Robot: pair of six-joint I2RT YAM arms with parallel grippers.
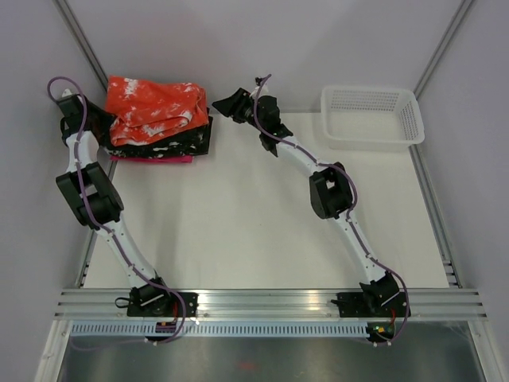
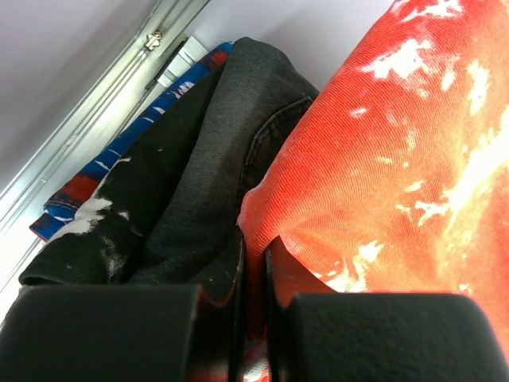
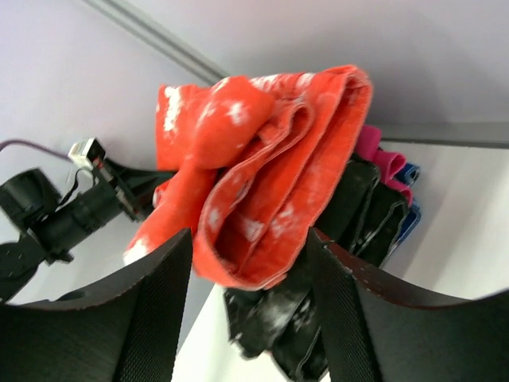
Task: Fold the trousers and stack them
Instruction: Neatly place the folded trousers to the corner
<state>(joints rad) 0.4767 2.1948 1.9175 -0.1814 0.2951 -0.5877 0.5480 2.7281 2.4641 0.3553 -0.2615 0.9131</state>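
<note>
The orange-red trousers with white splotches lie folded on top of a stack at the back left of the table. They fill the right of the left wrist view and the middle of the right wrist view. My left gripper is at the stack's left edge. Its jaws are almost closed, with a fold of the orange fabric pinched between them. My right gripper is open just right of the stack. The trousers' folded end shows ahead between its fingers, not touching them.
Under the trousers lie black speckled garments, a pink cloth and a blue patterned cloth. A white mesh basket stands at the back right. Grey walls and metal rails close the table's back and sides.
</note>
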